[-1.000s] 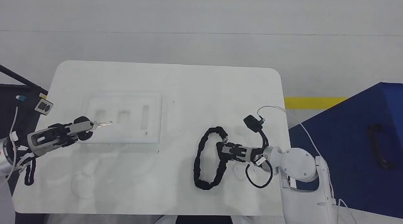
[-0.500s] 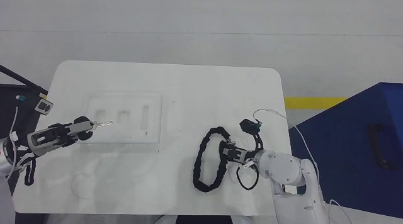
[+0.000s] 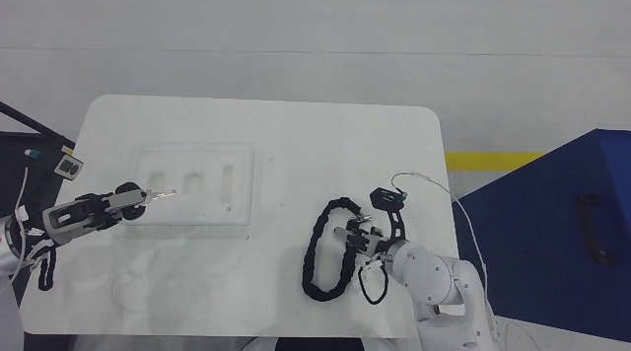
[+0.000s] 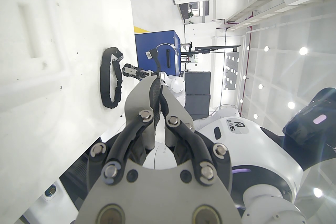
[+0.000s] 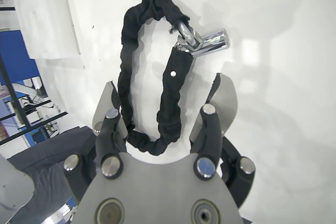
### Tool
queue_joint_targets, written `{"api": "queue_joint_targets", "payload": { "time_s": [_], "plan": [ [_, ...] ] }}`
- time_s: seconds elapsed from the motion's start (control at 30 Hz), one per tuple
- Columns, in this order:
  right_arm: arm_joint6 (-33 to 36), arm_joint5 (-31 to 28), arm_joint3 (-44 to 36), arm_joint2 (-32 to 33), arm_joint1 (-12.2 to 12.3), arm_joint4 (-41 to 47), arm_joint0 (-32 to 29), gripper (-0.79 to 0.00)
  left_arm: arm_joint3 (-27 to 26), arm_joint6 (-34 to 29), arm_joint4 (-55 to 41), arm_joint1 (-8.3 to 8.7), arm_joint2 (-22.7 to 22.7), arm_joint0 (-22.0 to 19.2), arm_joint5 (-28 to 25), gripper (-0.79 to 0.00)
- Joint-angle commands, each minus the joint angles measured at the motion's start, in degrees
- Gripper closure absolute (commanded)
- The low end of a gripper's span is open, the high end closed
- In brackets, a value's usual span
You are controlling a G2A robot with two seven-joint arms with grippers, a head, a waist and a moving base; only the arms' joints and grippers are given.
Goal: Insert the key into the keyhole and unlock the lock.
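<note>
A black fabric-sleeved chain lock (image 3: 320, 252) lies in a loop on the white table (image 3: 315, 144), right of centre. Its silver lock cylinder (image 5: 214, 42) sticks out sideways where the chain ends meet. My right gripper (image 5: 165, 88) is open just above the chain, one finger (image 5: 110, 99) outside the loop and the other (image 5: 223, 91) on the cylinder's side. In the top view the right gripper (image 3: 349, 234) sits at the loop's right edge. At the table's left, my left gripper (image 3: 138, 199) is shut on the small silver key (image 3: 163, 193), which points toward the lock. The left gripper (image 4: 157, 86) faces the far-off chain lock (image 4: 110, 78).
A white foam tray (image 3: 195, 215) with several recesses lies between the key and the lock, under the key tip. A small black device (image 3: 67, 166) sits at the table's left edge. A blue structure (image 3: 552, 243) stands beyond the table's right side.
The right arm has swung toward the table's front edge and turned, bringing its open gripper closer over the chain's lock end. The left arm and key have not moved.
</note>
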Motion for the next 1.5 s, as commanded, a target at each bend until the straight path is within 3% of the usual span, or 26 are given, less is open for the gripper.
{"api": "queue_joint_targets", "payload": {
  "time_s": [0.0, 0.13, 0.2, 0.33, 0.47, 0.6, 0.87, 1.2, 1.3, 1.37, 1.47],
  "plan": [
    [-0.58, 1.28, 0.53, -1.28, -0.01, -1.19, 0.69, -0.597, 0.0, 0.0, 0.0, 0.0, 0.0, 0.0, 0.0, 0.0],
    [-0.94, 3.3, 1.48, -3.44, 0.16, -5.31, 1.42, -0.61, 0.0, 0.0, 0.0, 0.0, 0.0, 0.0, 0.0, 0.0],
    [-1.31, 4.8, 1.92, -4.53, 0.23, -8.29, 1.71, -0.548, 0.0, 0.0, 0.0, 0.0, 0.0, 0.0, 0.0, 0.0],
    [-1.76, 6.68, 2.32, -6.03, 0.28, -10.86, 2.09, -0.548, 0.0, 0.0, 0.0, 0.0, 0.0, 0.0, 0.0, 0.0],
    [-2.32, 7.6, 2.94, -7.47, 0.34, -12.96, 2.28, -0.391, 0.0, 0.0, 0.0, 0.0, 0.0, 0.0, 0.0, 0.0],
    [-3.0, 8.48, 2.88, -8.98, 0.39, -15.25, 1.91, -0.425, 0.0, 0.0, 0.0, 0.0, 0.0, 0.0, 0.0, 0.0],
    [-4.83, 10.47, 3.45, -11.0, 0.35, -18.11, 1.9, -0.366, 0.0, 0.0, 0.0, 0.0, 0.0, 0.0, 0.0, 0.0],
    [-5.94, 13.11, 6.07, -13.2, 0.05, -21.3, 3.48, -0.385, 0.0, 0.0, 0.0, 0.0, 0.0, 0.0, 0.0, 0.0],
    [-5.37, 13.84, 6.86, -13.57, -0.07, -22.0, 4.18, -0.314, 0.0, 0.0, 0.0, 0.0, 0.0, 0.0, 0.0, 0.0],
    [-5.26, 14.37, 7.59, -13.65, -0.11, -22.82, 4.66, 0.0, 0.0, 0.0, 0.0, 0.0, 0.0, 0.0, 0.0, 0.0],
    [-5.44, 14.97, 7.77, -13.68, -0.25, -22.48, 5.01, 0.0, 0.0, 0.0, 0.0, 0.0, 0.0, 0.0, 0.0, 0.0]
  ]
}}
